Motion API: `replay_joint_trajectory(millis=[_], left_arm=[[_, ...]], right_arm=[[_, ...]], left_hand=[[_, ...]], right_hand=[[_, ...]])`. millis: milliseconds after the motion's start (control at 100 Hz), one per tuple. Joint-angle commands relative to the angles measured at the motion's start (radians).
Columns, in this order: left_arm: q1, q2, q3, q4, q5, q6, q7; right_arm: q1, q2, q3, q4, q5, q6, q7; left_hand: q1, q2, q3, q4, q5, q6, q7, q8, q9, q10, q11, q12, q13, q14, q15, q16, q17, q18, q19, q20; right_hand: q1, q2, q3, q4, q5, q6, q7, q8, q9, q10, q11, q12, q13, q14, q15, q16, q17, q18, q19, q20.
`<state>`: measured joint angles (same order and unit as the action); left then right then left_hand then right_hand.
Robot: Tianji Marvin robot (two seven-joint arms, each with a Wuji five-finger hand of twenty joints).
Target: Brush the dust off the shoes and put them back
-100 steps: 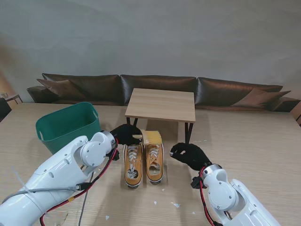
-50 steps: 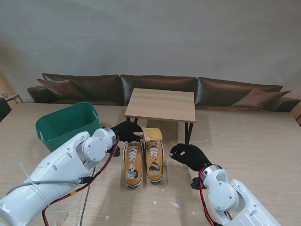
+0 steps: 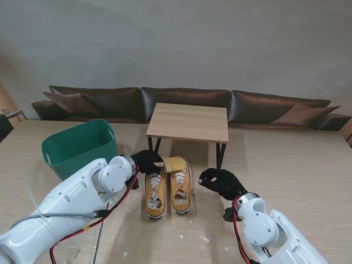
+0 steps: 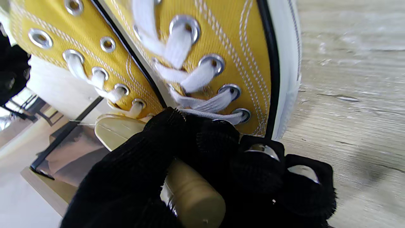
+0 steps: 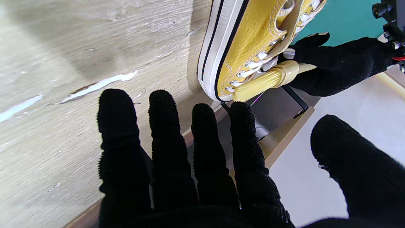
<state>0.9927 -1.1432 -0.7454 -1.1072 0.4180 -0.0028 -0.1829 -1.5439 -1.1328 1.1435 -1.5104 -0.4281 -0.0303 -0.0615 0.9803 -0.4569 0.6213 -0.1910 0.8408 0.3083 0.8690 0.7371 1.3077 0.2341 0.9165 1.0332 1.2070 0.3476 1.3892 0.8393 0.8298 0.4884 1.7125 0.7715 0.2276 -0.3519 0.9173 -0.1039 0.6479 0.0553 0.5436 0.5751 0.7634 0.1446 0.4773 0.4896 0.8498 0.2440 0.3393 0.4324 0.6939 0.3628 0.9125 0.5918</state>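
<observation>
Two yellow canvas sneakers with white laces lie side by side, toes away from me: the left shoe [image 3: 155, 193] and the right shoe [image 3: 180, 187]. My left hand [image 3: 146, 161], in a black glove, is shut on a pale wooden brush [image 3: 164, 163] at the toe end of the shoes. In the left wrist view its fingers [image 4: 221, 177] wrap the brush handle [image 4: 193, 196] against the laced uppers [image 4: 221, 38]. My right hand [image 3: 220, 181] rests open to the right of the shoes, apart from them. Its spread fingers [image 5: 190, 164] face the shoe's sole edge [image 5: 246, 41] and the brush [image 5: 269, 80].
A green plastic basket [image 3: 80, 146] stands at the left, behind my left arm. A small wooden side table [image 3: 188, 122] with dark legs stands just beyond the shoes. White scraps [image 3: 205, 239] lie on the table nearer to me. A dark sofa [image 3: 181, 102] runs along the back.
The brush has come down a little over the right shoe's toe. My right hand has not moved.
</observation>
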Motion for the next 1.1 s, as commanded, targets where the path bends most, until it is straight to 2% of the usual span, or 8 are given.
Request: replay_joint_trajectory(millis=[0,200,440,600,860,1090], left_arm=[[0.016,0.015,-0.009,-0.027,0.013,0.009,-0.032],[0.071,0.044,-0.06,-0.102,0.073,0.048,-0.073],[0.132,0.073,-0.125,-0.188,0.137,0.068,-0.127],[0.152,0.077,-0.152,-0.207,0.157,0.06,-0.124],[0.143,0.07,-0.155,-0.193,0.144,0.03,-0.1],[0.153,0.064,-0.184,-0.219,0.135,0.001,-0.074]], right_arm=[[-0.003,-0.003,-0.004,0.001,0.002,0.001,0.017],[-0.001,-0.002,-0.006,0.003,0.006,0.004,0.022],[0.0,-0.001,-0.006,0.002,0.011,0.009,0.03],[0.0,0.0,-0.007,0.002,0.013,0.008,0.036],[0.001,-0.001,-0.009,0.003,0.014,0.011,0.035],[0.001,0.0,-0.009,0.005,0.016,0.009,0.038]], left_hand=[[0.045,0.056,-0.004,0.003,0.018,-0.006,0.008,-0.005,0.059,0.029,0.01,0.0,0.056,0.08,0.094,0.0,0.005,0.0,0.066,0.003],[0.047,0.056,-0.005,0.003,0.019,-0.003,0.007,-0.007,0.059,0.03,0.009,0.0,0.056,0.08,0.094,-0.001,0.005,-0.001,0.066,0.002],[0.047,0.057,-0.006,0.004,0.018,-0.003,0.007,-0.006,0.059,0.029,0.009,0.0,0.056,0.081,0.094,-0.001,0.005,-0.001,0.067,0.001],[0.047,0.058,-0.008,0.004,0.015,-0.004,0.007,-0.006,0.058,0.03,0.006,-0.001,0.056,0.081,0.094,-0.001,0.004,-0.002,0.066,0.0],[0.05,0.06,-0.011,0.004,0.013,-0.004,0.008,-0.005,0.058,0.03,-0.001,-0.003,0.056,0.082,0.088,-0.003,-0.003,-0.005,0.061,-0.002],[0.051,0.06,-0.011,0.004,0.011,-0.007,0.01,-0.006,0.058,0.026,-0.003,-0.002,0.056,0.081,0.085,-0.003,-0.003,-0.005,0.061,-0.002]], right_hand=[[-0.01,0.039,-0.012,0.02,-0.002,0.003,0.011,-0.014,0.022,0.019,0.015,-0.005,0.018,0.009,0.01,0.009,-0.306,0.021,0.023,0.003],[-0.011,0.041,-0.014,0.02,0.0,0.003,0.011,-0.014,0.024,0.017,0.015,-0.005,0.019,0.007,0.01,0.009,-0.307,0.02,0.023,0.003],[-0.013,0.044,-0.019,0.019,-0.002,0.004,0.01,-0.015,0.022,0.02,0.014,-0.005,0.016,0.007,0.009,0.008,-0.309,0.02,0.022,0.003],[-0.014,0.044,-0.019,0.019,-0.001,0.002,0.011,-0.015,0.021,0.017,0.014,-0.005,0.017,0.005,0.01,0.008,-0.308,0.02,0.022,0.003],[-0.014,0.043,-0.019,0.02,-0.001,0.005,0.011,-0.015,0.022,0.019,0.015,-0.005,0.016,0.007,0.01,0.009,-0.308,0.019,0.023,0.004],[-0.014,0.044,-0.019,0.019,0.001,0.008,0.011,-0.015,0.022,0.018,0.016,-0.005,0.016,0.007,0.01,0.009,-0.308,0.022,0.023,0.004]])
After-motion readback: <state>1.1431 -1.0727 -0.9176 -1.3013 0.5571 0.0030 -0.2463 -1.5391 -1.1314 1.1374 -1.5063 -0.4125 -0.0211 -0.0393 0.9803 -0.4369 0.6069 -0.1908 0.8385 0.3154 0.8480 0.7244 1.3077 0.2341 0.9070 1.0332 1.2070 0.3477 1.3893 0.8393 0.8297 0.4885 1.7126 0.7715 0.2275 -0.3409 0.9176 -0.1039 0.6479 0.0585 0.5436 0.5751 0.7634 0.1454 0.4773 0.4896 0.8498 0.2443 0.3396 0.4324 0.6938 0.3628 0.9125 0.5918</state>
